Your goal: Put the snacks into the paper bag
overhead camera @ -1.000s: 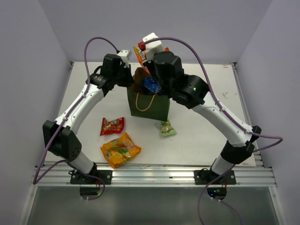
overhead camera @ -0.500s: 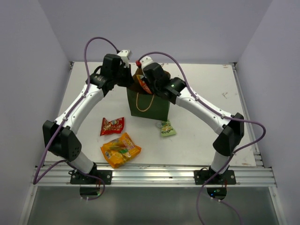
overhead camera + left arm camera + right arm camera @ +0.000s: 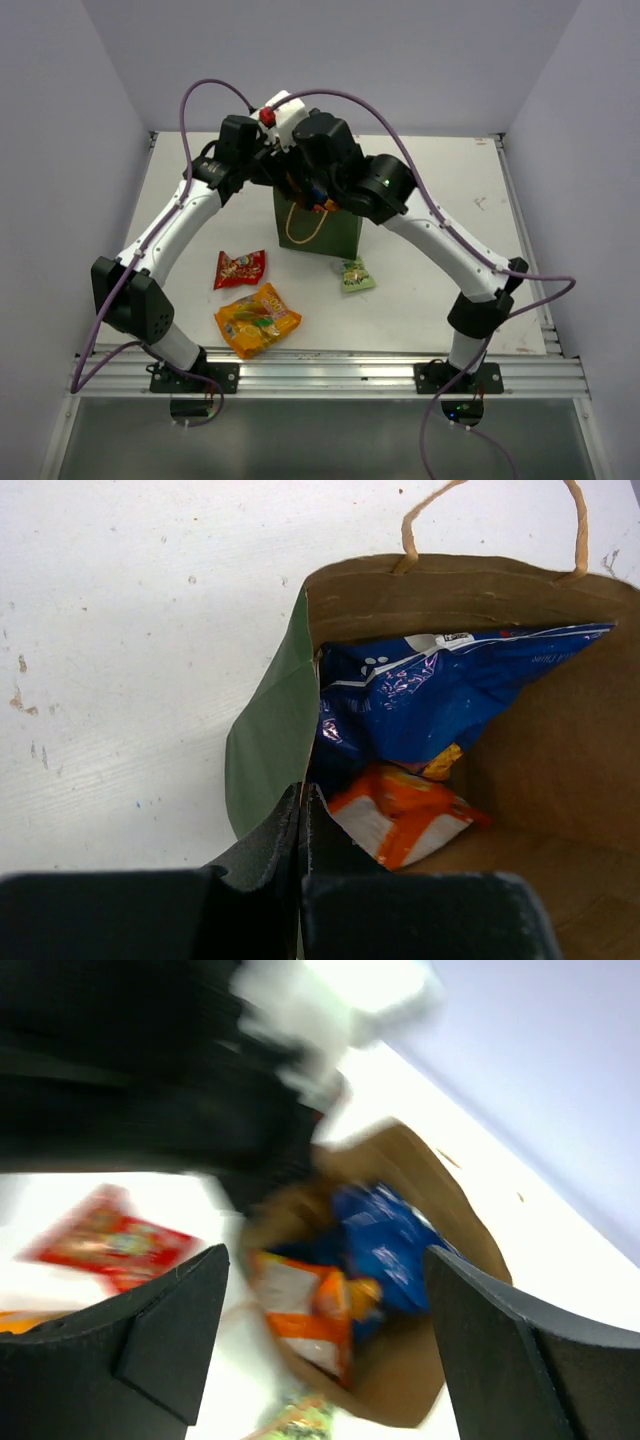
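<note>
**Reviewer:** Progress?

**Me:** Two of five were in, I judged. The blue Doritos bag (image 3: pixel 430 695) and the orange-white packet (image 3: pixel 400 820) lay inside the paper bag (image 3: pixel 335 232), which stood upright mid-bench. Three weren't bagged. Seen from the bag, the red packet (image 3: pixel 240 268) was at 8 o'clock, the orange chip bag (image 3: pixel 257 319) at 7 and the green packet (image 3: pixel 354 274) at 5, all flat on the bench (image 3: pixel 430 290).

**Reviewer:** Claws?

**Me:** My left claw (image 3: pixel 301 825) was pressed together on the bag's rim at its 9 o'clock side, pinching the green wall, probably to hold the mouth open. My right claw (image 3: pixel 325 1260) hung over the opening, spread and empty. That view was blurred.

**Reviewer:** Materials?

**Me:** The bag was matte paper, green outside and brown inside, creased at the pinch, with thin tan cord handles (image 3: pixel 581 535). The packets were glossy crinkled film, pillow-shaped and flattish. I'd expect them to be slippery and to buckle under a pinch.
</note>
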`<state>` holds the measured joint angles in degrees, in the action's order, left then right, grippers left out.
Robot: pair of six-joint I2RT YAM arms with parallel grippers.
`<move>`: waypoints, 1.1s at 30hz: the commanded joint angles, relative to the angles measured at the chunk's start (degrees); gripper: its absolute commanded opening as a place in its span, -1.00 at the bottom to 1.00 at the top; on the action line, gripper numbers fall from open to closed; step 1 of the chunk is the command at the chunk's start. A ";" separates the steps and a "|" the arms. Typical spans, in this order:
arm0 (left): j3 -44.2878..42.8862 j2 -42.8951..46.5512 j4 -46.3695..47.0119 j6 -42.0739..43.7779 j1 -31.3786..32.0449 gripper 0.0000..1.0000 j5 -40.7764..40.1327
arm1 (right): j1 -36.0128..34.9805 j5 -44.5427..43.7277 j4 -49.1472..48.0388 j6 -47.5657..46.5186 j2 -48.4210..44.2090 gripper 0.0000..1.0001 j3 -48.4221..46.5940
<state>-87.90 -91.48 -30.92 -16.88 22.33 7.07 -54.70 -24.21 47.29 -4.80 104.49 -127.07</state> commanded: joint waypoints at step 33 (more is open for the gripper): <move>4.05 2.36 0.33 -0.25 0.52 -1.00 2.95 | -19.04 1.91 8.95 10.94 -5.52 0.47 22.40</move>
<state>-84.58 -90.00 -31.68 -16.97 23.27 9.72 -73.76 -10.52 48.99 3.05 104.97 -99.79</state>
